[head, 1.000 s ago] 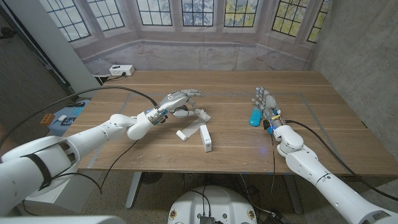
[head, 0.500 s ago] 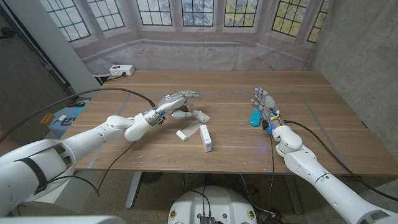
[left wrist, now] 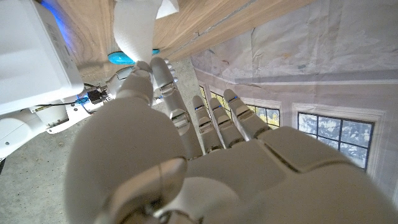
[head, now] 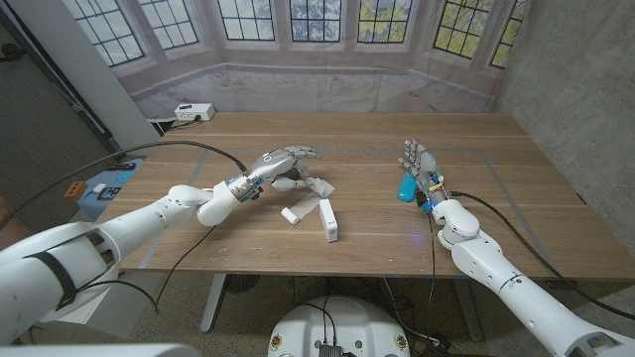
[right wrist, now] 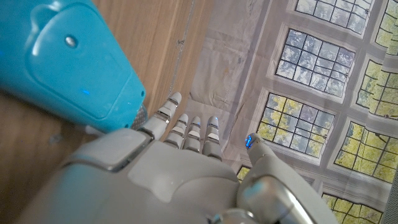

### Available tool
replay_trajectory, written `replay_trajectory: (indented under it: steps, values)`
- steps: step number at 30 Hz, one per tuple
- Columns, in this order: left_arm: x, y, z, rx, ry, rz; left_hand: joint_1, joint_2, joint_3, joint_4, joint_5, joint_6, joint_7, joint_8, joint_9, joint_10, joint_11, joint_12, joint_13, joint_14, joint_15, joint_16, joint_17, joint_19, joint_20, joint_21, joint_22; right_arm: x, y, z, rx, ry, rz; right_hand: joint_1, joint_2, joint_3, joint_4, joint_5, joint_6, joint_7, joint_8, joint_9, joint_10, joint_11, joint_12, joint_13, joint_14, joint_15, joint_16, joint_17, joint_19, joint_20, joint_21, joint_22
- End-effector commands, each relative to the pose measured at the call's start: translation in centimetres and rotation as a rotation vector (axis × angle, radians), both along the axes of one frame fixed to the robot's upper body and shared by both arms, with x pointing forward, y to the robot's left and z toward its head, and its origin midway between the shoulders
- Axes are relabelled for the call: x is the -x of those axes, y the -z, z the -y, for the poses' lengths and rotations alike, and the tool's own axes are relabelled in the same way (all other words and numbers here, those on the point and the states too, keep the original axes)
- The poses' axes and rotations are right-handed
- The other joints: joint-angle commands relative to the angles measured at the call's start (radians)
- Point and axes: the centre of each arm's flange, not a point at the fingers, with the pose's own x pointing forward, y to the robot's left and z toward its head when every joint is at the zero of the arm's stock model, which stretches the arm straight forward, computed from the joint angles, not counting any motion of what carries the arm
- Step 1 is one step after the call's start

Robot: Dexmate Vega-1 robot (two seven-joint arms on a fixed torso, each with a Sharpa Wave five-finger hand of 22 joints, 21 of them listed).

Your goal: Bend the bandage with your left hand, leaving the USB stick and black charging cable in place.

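The left hand (head: 285, 164) is seen at about ten o'clock from the table (head: 496, 213) centre, its fingers arched over the bandage (head: 319, 185), whose end is pinched at the fingertips (left wrist: 144, 65). One white block lies at five o'clock of it. The right hand (head: 419, 164) stands with fingers straight and slightly apart beside a blue object (head: 406, 185).

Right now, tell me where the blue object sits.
In the head view, the blue object sits on the table's right side, just beside the right hand.

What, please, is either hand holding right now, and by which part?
The left hand pinches the white bandage at one end; the right hand holds nothing.
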Motion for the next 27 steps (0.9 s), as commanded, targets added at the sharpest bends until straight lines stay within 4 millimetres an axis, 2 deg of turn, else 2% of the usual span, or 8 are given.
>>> replay_trajectory:
  steps: [1, 10, 27]
  values:
    - [0.3, 0.7, 0.9, 0.0, 0.006, -0.018, 0.004, 0.012, -0.004, -0.002, 0.0, 0.0, 0.003, 0.006, 0.0, 0.002, 0.005, 0.0, 0.005, 0.004, 0.005, 0.0, 0.002, 0.001, 0.001, -0.003, 0.002, 0.3, 0.6, 0.4, -0.009, 0.001, 0.001, -0.004, 0.017, 0.001, 0.002, 0.002, 0.009, -0.001, 0.0, 0.003, 0.002, 0.005, 0.003, 0.003, 0.005, 0.001, 0.0, 0.001, 0.005, -0.039, 0.003, 0.002]
    - [1.0, 1.2, 1.3, -0.01, 0.003, -0.035, 0.007, 0.014, -0.005, -0.003, 0.0, -0.005, 0.005, 0.004, -0.005, -0.002, 0.016, -0.002, 0.005, 0.001, 0.01, 0.0, 0.002, -0.001, 0.003, -0.003, 0.002, 0.7, 1.4, 1.0, -0.026, 0.005, 0.002, -0.004, 0.018, 0.002, 0.001, 0.002, 0.01, -0.002, 0.001, 0.003, 0.003, 0.006, 0.004, 0.003, 0.005, 0.003, 0.0, 0.001, 0.005, -0.039, 0.003, 0.002]
    - [1.7, 1.3, 0.2, -0.033, -0.031, -0.059, 0.007, 0.02, -0.008, -0.002, 0.003, -0.016, 0.01, 0.004, -0.009, -0.023, 0.031, -0.007, 0.005, -0.021, 0.028, -0.005, 0.002, -0.017, 0.007, -0.007, 0.002, 0.7, 1.5, 0.6, -0.025, -0.006, 0.003, -0.001, 0.018, 0.002, -0.002, 0.002, 0.014, -0.001, 0.001, 0.003, 0.005, 0.006, 0.004, 0.003, 0.006, 0.002, 0.0, 0.001, 0.006, -0.039, 0.003, 0.002]
